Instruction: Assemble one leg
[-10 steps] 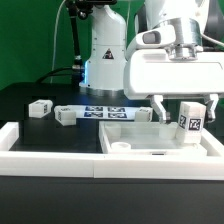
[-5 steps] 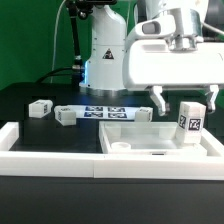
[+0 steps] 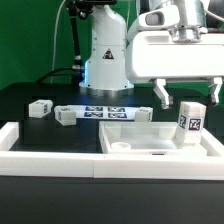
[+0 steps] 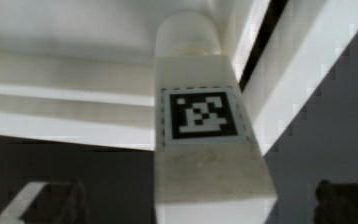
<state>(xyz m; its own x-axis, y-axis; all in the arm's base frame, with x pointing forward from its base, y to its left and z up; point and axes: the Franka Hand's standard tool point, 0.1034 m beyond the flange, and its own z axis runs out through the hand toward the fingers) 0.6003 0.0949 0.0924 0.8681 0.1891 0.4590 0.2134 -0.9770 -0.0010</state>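
Note:
A leg (image 3: 191, 120), a short white post with a black-and-white tag, stands upright at the exterior view's right, in the near right corner of the large white square panel (image 3: 150, 143). My gripper (image 3: 188, 94) is open and empty just above the leg. Its fingers (image 3: 161, 95) hang apart on either side of the leg's top and do not touch it. In the wrist view the leg (image 4: 202, 120) fills the middle and runs down between the two dark fingertips (image 4: 34, 205) of the gripper (image 4: 190, 206).
Two more small tagged legs (image 3: 40, 108) (image 3: 66, 115) lie on the black table at the exterior view's left. The marker board (image 3: 105, 113) lies behind the panel. A white raised rim (image 3: 20, 140) runs along the front left. The robot base (image 3: 105, 55) stands behind.
My gripper has risen straight up off the leg. The leg has stayed standing on the panel.

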